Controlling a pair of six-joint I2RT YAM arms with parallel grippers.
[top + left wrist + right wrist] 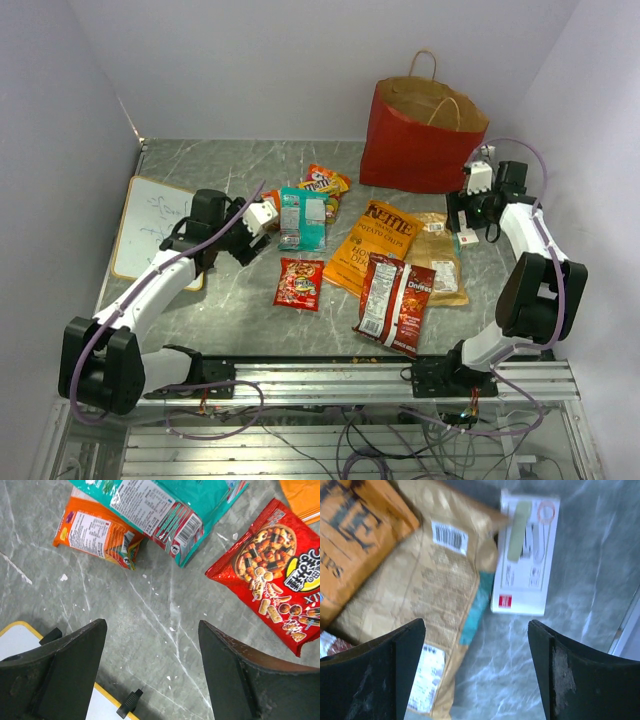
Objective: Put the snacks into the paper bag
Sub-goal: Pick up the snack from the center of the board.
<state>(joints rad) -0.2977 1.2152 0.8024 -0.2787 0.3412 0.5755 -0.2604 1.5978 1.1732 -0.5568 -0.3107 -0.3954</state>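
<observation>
Paper bag: the paper bag (420,140) stands upright at the far right of the tabletop (230,300), mouth open upward, handles raised
Snacks: all lie out on the tabletop, none seen in the bag; the Kettle chip bag (378,245), Doritos bag (395,300) and tan bag (440,262) overlap right of centre; the teal pack (302,218), small red pack (299,282) and candy packs (325,182) lie further left
Left gripper: the left gripper (152,625) hovers over bare tabletop, near the teal pack and the small red pack, jaws wide, holding nothing
Right gripper: the right gripper (476,625) hangs above the tan bag's edge, near a small white box (525,555), jaws wide, holding nothing
Handling: the packets are probably light, crinkly, air-filled and slippery; chips would break under a hard squeeze
Where to hold: a sealed end seam or a corner looks better than the puffed middle; the flat small packs offer only a thin edge
Risk: the bag is thin paper and may tip or slide if a packet catches its rim
</observation>
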